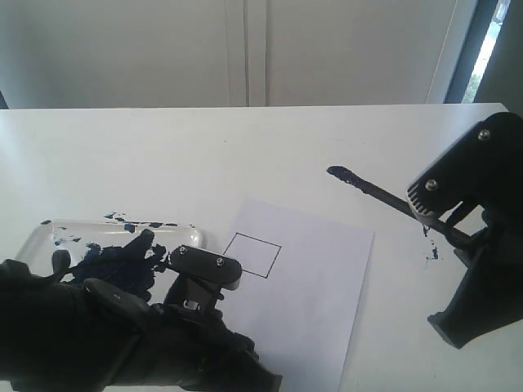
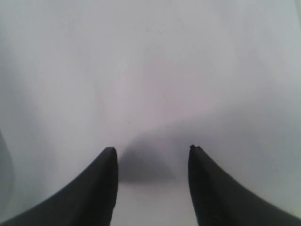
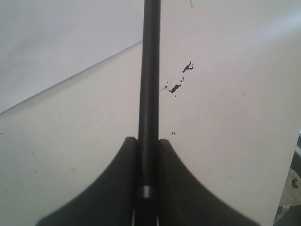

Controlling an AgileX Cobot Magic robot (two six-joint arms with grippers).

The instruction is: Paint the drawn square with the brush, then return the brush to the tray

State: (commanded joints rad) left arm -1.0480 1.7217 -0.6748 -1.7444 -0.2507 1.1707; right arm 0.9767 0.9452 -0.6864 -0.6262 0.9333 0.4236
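Note:
My right gripper point(image 3: 148, 140) is shut on the brush point(image 3: 150, 70), a thin black stick; its silver band point(image 3: 148, 191) sits between the fingers. In the exterior view the brush point(image 1: 384, 196) slants left and away from the right gripper point(image 1: 458, 233), and its dark thick end point(image 1: 339, 172) is past the far right corner of the paper. The drawn square point(image 1: 252, 254) on the white paper point(image 1: 310, 294) shows no paint inside. The clear tray point(image 1: 49, 233), smeared dark blue, lies at the left. My left gripper point(image 2: 151, 150) is open over a plain white surface, holding nothing.
The left arm point(image 1: 200, 269) fills the near left corner, between the tray and the paper. Small paint specks point(image 1: 431, 255) mark the white table beside the right gripper, and specks point(image 3: 176, 87) also show in the right wrist view. A wall stands behind the table's far edge.

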